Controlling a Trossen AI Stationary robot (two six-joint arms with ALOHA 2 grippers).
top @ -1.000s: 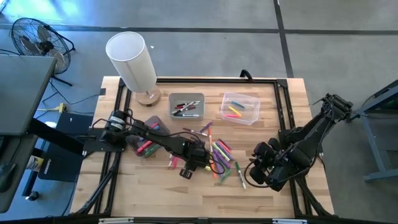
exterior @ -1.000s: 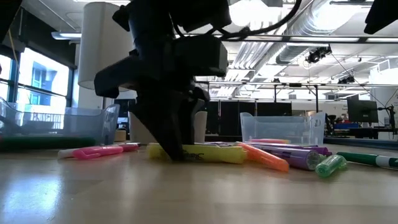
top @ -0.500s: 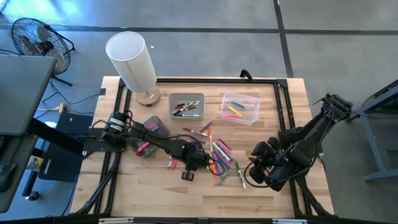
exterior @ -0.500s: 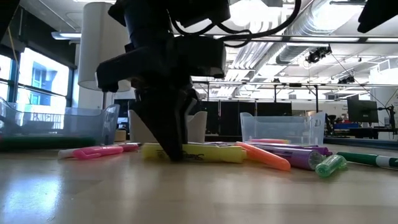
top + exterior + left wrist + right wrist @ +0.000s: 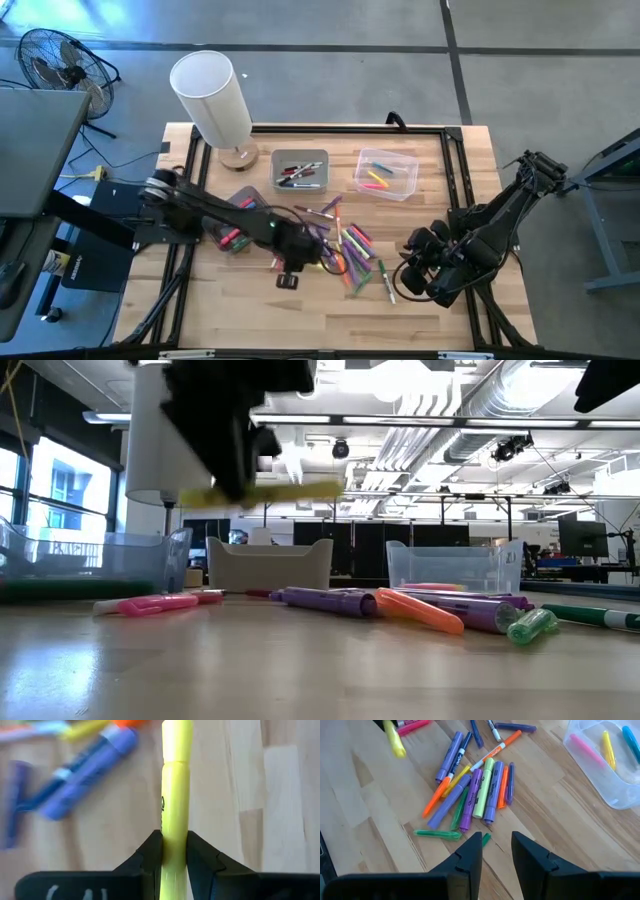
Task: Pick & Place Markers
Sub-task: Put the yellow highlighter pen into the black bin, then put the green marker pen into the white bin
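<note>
The left gripper is clamped on a slim yellow highlighter, pinched across its barrel and lifted clear of the wooden table, as the low view shows. In the high view it hangs at about seven o'clock from the loose pile of coloured markers. Doing this step well probably means keeping the squeeze steady and the pen level while carrying it toward nine o'clock, where a dark plastic bin sits; the pink pens in it suggest it as the target. The right gripper, fingers apart and empty, waits at three o'clock from the pile.
</note>
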